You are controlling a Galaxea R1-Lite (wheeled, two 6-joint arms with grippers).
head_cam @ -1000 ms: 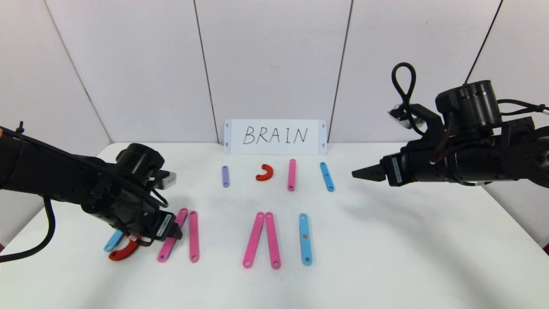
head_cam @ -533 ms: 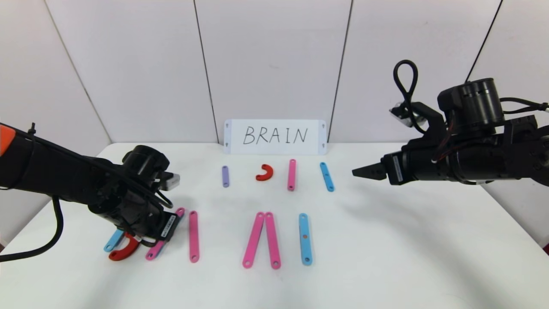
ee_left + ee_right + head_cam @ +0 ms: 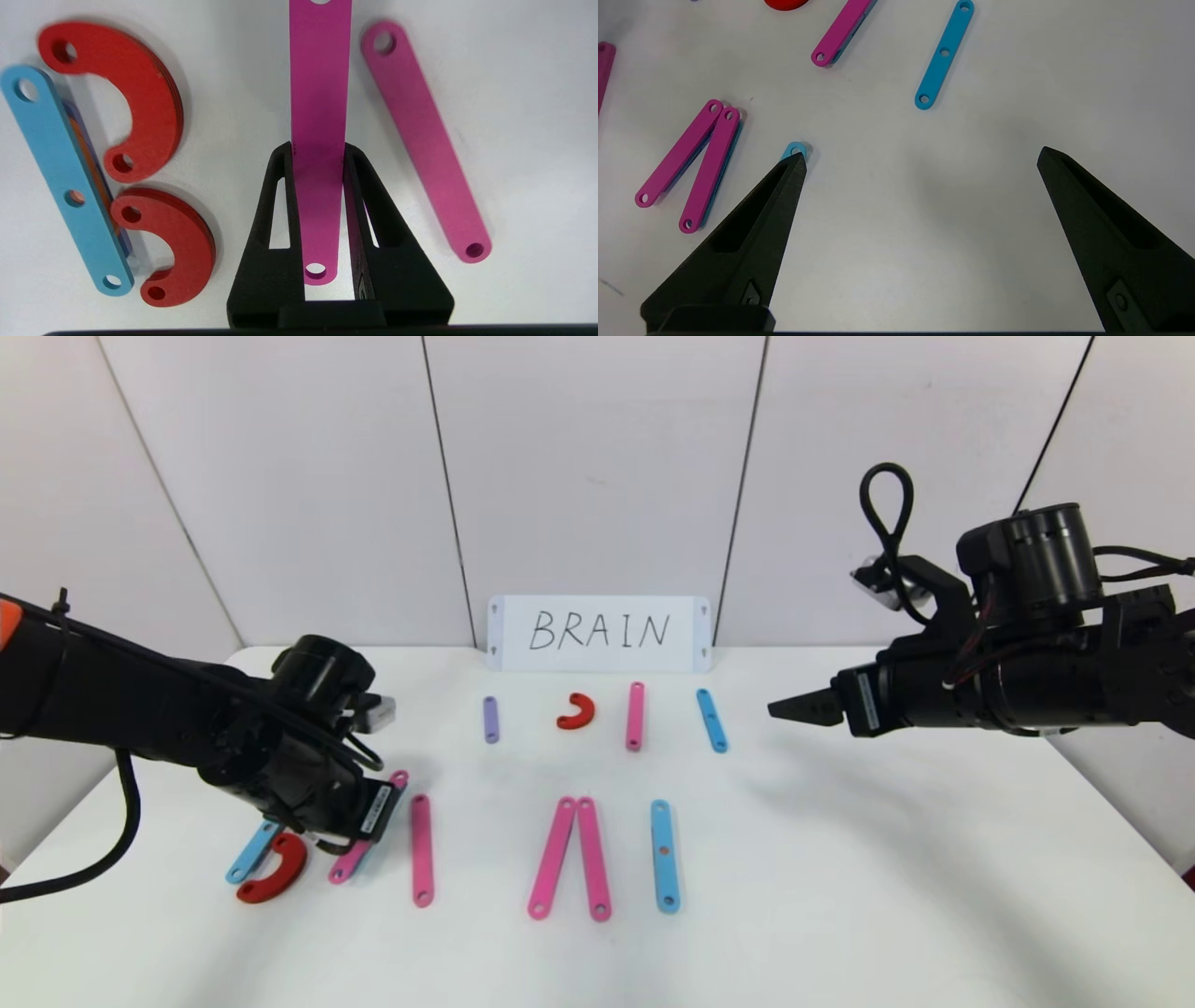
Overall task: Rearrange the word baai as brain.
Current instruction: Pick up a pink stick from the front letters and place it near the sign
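Note:
My left gripper (image 3: 359, 840) is shut on a pink strip (image 3: 344, 868) at the front left; the left wrist view shows the strip (image 3: 320, 93) pinched between both fingers, gripper (image 3: 319, 149). Beside it lie a light-blue strip (image 3: 250, 854) with two red curves (image 3: 145, 107) (image 3: 182, 238) forming a B, and another pink strip (image 3: 422, 849). Further right lie a pink strip pair (image 3: 569, 859) meeting at the top and a light-blue strip (image 3: 663, 854). My right gripper (image 3: 789, 709) hangs open and empty above the right side of the table, also seen in the right wrist view (image 3: 920, 156).
A back row holds a purple strip (image 3: 490, 719), a red curve (image 3: 576, 711), a pink strip (image 3: 635, 714) and a light-blue strip (image 3: 711, 719). A white card (image 3: 597, 633) with handwritten BRAIN leans on the back wall. The table's left edge is close to my left arm.
My left gripper has carried the pink strip a little left and back, away from the other pink strip. The right arm has hardly moved.

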